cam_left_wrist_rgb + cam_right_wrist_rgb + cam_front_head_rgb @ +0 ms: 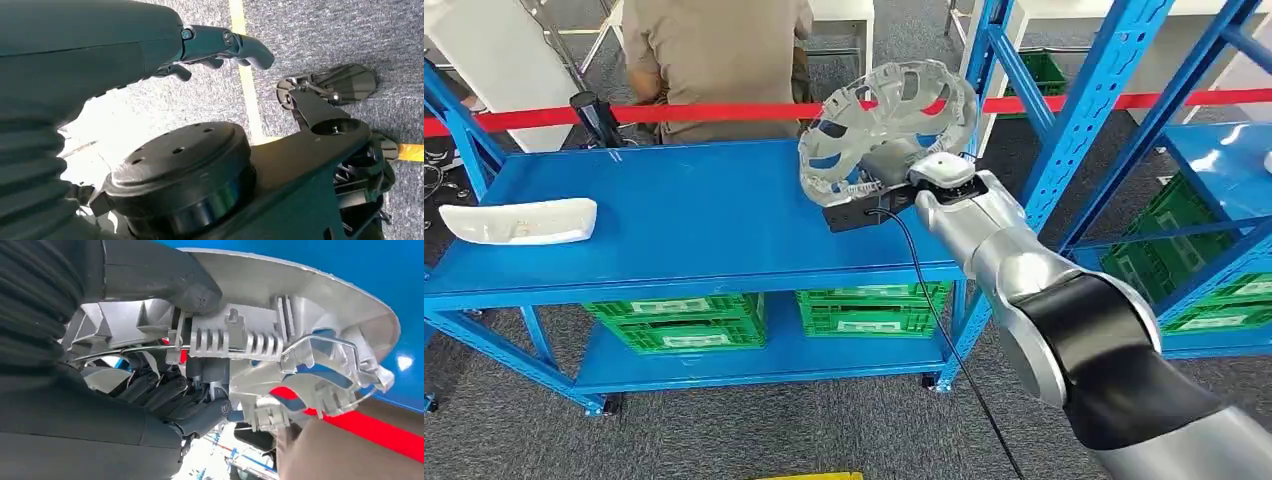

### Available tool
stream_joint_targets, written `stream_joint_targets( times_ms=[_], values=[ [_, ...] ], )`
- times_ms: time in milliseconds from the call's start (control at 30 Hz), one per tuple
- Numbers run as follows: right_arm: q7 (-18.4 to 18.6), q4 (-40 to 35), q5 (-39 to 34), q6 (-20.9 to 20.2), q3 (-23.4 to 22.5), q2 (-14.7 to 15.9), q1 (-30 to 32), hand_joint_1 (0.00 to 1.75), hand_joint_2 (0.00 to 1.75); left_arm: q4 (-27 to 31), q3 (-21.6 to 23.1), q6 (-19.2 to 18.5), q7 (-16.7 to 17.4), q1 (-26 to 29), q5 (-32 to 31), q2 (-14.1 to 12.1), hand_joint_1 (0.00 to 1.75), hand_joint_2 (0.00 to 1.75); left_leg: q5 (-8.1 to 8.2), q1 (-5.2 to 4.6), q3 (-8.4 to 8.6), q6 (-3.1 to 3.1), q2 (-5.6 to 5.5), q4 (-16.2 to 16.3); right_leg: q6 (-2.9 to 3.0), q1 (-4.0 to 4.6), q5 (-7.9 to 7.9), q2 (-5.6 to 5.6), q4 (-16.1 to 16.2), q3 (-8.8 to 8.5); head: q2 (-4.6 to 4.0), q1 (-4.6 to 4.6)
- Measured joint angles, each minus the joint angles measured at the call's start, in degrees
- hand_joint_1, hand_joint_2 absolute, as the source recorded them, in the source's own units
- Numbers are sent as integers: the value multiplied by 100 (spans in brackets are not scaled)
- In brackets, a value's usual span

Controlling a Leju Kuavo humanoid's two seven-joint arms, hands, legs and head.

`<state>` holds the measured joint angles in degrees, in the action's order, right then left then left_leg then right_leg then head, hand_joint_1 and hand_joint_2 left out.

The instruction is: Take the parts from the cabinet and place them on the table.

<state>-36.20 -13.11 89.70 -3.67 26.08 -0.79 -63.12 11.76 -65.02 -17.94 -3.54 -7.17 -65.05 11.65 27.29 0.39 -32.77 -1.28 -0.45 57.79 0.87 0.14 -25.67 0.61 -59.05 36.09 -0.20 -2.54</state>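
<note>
While the right arm reaches over it: worktop (674,215), blue, bearing a white part (519,222) at its left end.
Cover (889,125): silver, clamped in right hand (902,168) fingers, raised above worktop.
Left hand (220,47): hanging, fingers loosely apart, empty.
Advice: lower level, release gently.

I see a person (716,60) at top centre behind red tape (674,111), green crates (686,322) lower centre, a yellow floor line (247,85).
</note>
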Motion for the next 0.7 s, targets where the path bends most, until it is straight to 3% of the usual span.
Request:
stream_joint_targets(
  times_ms=[700],
  values=[
    [0,0,4,-46,140,0,-75,166,175,4,-15,0,92,-51,234,42,0,175,1,0,-1,1,0,0,0,0,0,0,0,0,0,0]
  ],
)
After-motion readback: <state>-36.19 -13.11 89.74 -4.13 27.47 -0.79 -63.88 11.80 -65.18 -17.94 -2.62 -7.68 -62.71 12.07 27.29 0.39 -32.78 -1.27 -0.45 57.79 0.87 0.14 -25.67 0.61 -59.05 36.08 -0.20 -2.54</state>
